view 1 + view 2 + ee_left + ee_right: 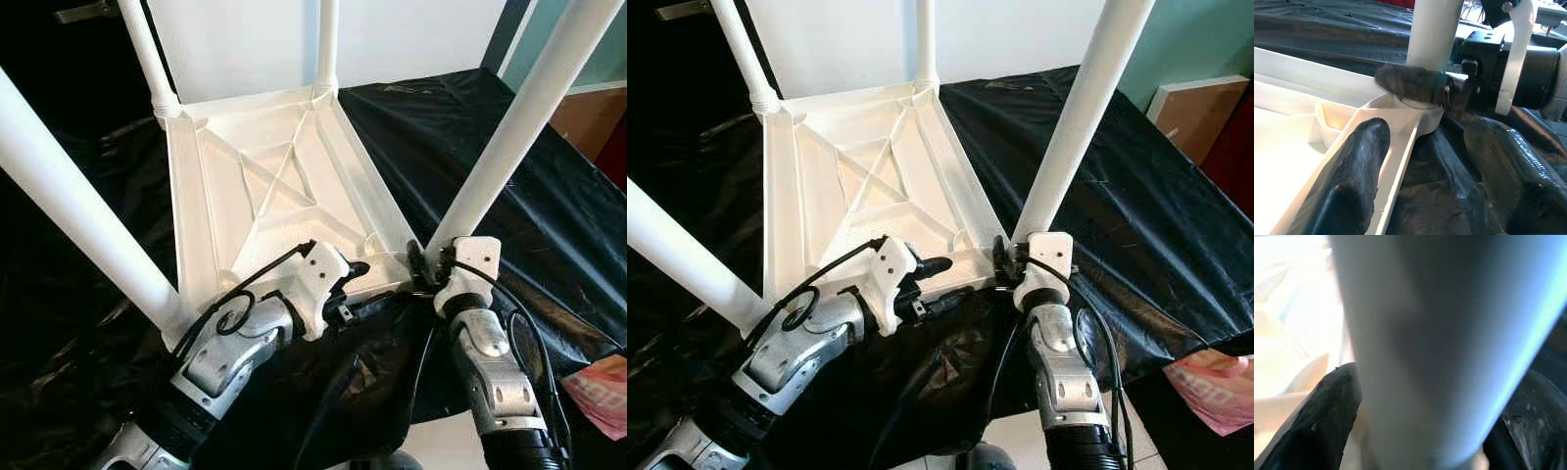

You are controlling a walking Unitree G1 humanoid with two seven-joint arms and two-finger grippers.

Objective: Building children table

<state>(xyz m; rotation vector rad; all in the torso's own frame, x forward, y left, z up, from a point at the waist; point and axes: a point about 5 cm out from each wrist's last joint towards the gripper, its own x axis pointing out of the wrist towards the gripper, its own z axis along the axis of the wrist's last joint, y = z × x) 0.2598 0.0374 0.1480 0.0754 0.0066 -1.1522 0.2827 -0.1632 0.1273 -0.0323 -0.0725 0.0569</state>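
Note:
The white children's table (265, 186) lies upside down on a black sheet, its four legs pointing up. My right gripper (431, 262) is shut on the near right leg (509, 127) just above its socket; in the right wrist view the black fingers (1327, 416) press both sides of that leg (1440, 333). My left gripper (367, 289) is open and straddles the table's near rim (1400, 161) beside that same corner. One finger (1356, 171) lies inside the rim, the other (1508, 166) outside above the sheet. The near left leg (69, 206) rises at the left.
The black plastic sheet (509, 196) covers the work surface and hangs over its near edge. A pink packet (602, 392) lies at the lower right. A brown panel (1195, 108) leans at the far right. Two far legs (147, 54) stand before a white wall.

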